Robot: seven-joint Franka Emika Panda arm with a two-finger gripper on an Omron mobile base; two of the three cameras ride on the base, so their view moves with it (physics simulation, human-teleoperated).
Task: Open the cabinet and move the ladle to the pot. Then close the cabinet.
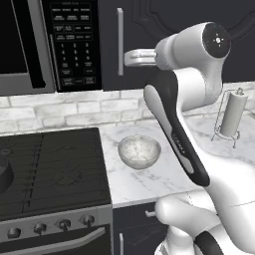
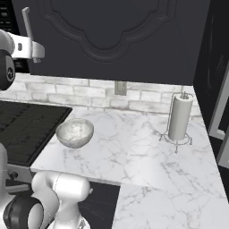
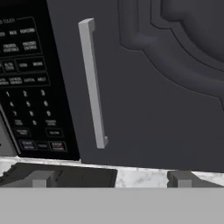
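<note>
The dark charcoal cabinet (image 1: 164,30) hangs shut above the counter, its curved-panel door (image 3: 170,87) filling the right of the hand view. Its long silver bar handle (image 3: 92,83) runs down the door's left edge, also seen as the handle (image 1: 120,42) and the handle (image 2: 27,22). My gripper (image 1: 128,57) hovers just in front of the handle's lower half, open and holding nothing, with both fingertips (image 3: 41,178) spread wide. The same gripper (image 2: 39,50) shows at the upper left of the right base view. The pot (image 1: 4,172) peeks in as a dark curved rim on the stove's left. The ladle is hidden.
A black microwave (image 1: 69,40) with keypad sits directly left of the cabinet. A pale speckled bowl (image 1: 139,151) rests on the marble counter (image 2: 134,152) beside the black stove (image 1: 50,169). A paper towel holder (image 2: 180,118) stands at the back right.
</note>
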